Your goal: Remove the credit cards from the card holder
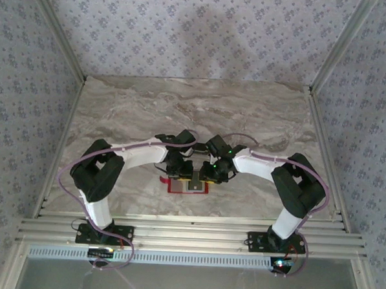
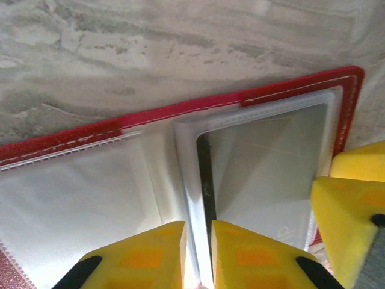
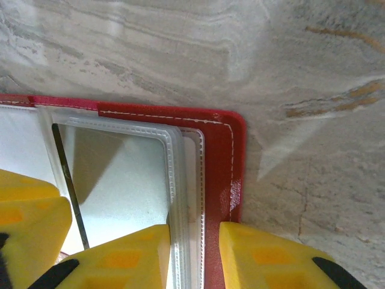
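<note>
The red card holder lies open on the marble table, both grippers meeting over it. Its clear sleeves face up inside the red border. A silver-grey credit card sits inside the right sleeve, also visible in the right wrist view. My left gripper is nearly closed, pinching the sleeve's raised inner edge beside the card's dark edge; I cannot tell whether the card itself is caught. My right gripper stands astride the holder's right border, jaws apart, one finger on the sleeve and the other on the red edge.
The marble tabletop stretches away behind the holder. Patterned walls with metal rails close in the back and sides. The right gripper's yellow fingers crowd the left wrist view at its right.
</note>
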